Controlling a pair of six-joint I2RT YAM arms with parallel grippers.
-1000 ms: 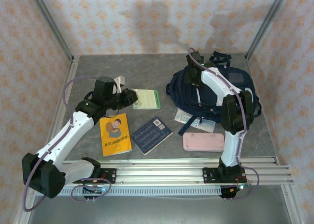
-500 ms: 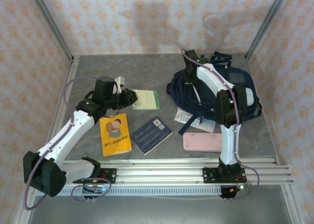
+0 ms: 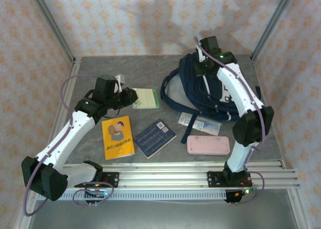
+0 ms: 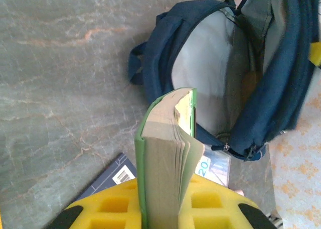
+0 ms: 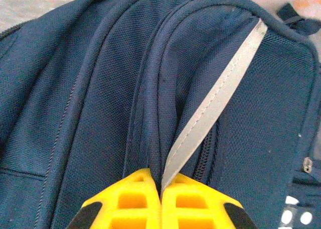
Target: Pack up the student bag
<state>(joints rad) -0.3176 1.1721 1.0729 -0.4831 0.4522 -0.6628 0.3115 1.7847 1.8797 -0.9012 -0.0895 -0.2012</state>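
Stretched toward eleven o'clock, your right end effector (image 5: 161, 183) pinches the student bag (image 5: 100, 63); left end effector (image 4: 161, 199) grasps a green book (image 4: 163, 138).

The student bag (image 5: 75, 88) is matt, coarse-woven cloth, seemingly nylon.

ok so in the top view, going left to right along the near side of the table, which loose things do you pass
yellow book → dark blue notebook → pink case
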